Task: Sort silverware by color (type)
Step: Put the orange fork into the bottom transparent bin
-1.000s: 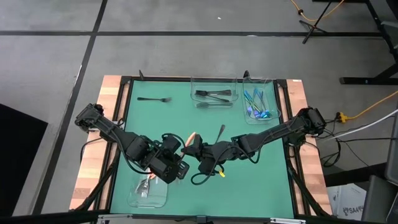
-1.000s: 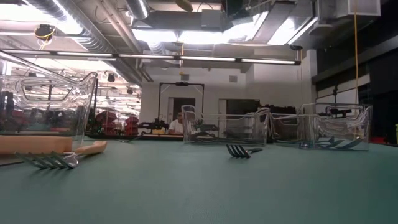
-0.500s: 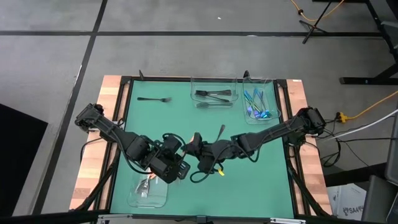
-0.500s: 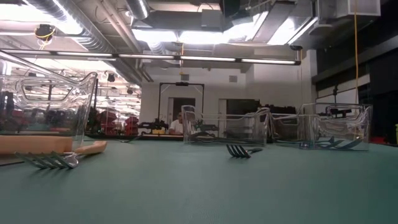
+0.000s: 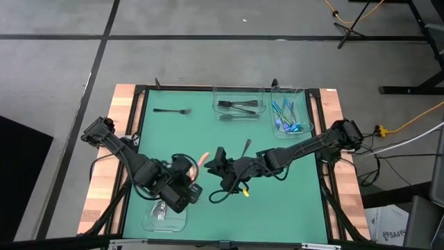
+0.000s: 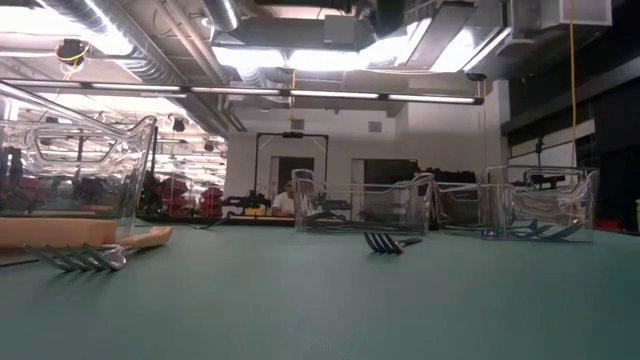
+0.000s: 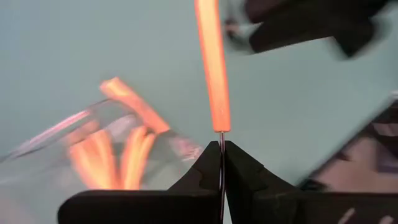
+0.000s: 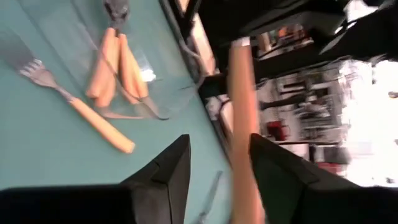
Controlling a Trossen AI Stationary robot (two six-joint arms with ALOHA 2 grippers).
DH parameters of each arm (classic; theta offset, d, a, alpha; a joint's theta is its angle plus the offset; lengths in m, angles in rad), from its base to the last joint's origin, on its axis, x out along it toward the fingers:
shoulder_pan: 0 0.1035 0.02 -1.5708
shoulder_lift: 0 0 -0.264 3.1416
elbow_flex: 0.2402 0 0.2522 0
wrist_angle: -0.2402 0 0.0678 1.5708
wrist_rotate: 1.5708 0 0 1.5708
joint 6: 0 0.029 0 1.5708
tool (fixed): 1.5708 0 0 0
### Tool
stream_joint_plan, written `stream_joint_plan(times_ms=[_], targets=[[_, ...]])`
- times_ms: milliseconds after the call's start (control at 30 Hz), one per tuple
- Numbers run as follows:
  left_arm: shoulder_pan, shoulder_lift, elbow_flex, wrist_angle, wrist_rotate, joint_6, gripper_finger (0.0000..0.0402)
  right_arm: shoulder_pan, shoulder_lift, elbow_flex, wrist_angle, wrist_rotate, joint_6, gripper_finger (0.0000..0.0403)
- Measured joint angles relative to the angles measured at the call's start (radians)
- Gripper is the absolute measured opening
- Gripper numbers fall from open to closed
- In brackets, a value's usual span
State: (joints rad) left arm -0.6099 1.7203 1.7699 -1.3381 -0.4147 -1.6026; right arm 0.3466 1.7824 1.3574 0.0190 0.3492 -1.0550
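An orange-handled utensil (image 7: 213,68) hangs in the air over the mat's near middle, with my left gripper (image 7: 221,163) shut on it. In the high view the left gripper (image 5: 190,172) is just beside the near-left clear tray (image 5: 165,217), which holds more orange-handled pieces (image 8: 115,65). My right gripper (image 8: 214,165) is open. Its fingertips stand just short of the orange handle (image 8: 239,93) and seem to be apart from it. In the high view the right gripper (image 5: 215,161) is right of the handle (image 5: 202,161). My left gripper pinches the utensil's thin metal neck (image 7: 221,138), just below the orange handle, between its two fingertips. The handle points straight out ahead of the fingers, in line with them. The utensil is lifted clear of the mat; its head is hidden behind the fingers.
One orange-handled fork (image 8: 74,102) lies on the mat beside the near tray. Black forks lie loose at the far left (image 5: 173,110) and centre (image 5: 245,148). At the far edge one clear tray (image 5: 239,106) holds black pieces and another (image 5: 288,114) holds blue ones.
My right gripper has opened and let go of the orange handle. My left gripper, still shut on the utensil, has drawn it toward the near-left, closer to the near tray.
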Motion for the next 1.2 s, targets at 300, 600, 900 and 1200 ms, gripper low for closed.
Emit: stream_joint_plan(times_ms=[300, 600, 900, 1200], targets=[[-0.085, 0.002, -0.038, -0.143, 0.163, -0.234, 0.0002, 0.001, 0.001, -0.001, -0.071, -0.001, 0.114, 0.0154], [-0.214, 0.002, -0.203, -0.028, 0.268, -0.492, 0.0002, 0.001, 0.001, -0.001, -0.182, -0.001, 0.167, 0.0154], [-0.225, 0.002, -0.400, 0.140, 0.268, -0.537, 0.0002, 0.000, 0.001, -0.001, -0.182, -0.001, 0.169, 0.0154], [-0.222, 0.002, -0.541, 0.265, 0.272, -0.536, 0.0003, 0.000, 0.001, -0.001, -0.186, -0.002, 0.169, 0.0154]])
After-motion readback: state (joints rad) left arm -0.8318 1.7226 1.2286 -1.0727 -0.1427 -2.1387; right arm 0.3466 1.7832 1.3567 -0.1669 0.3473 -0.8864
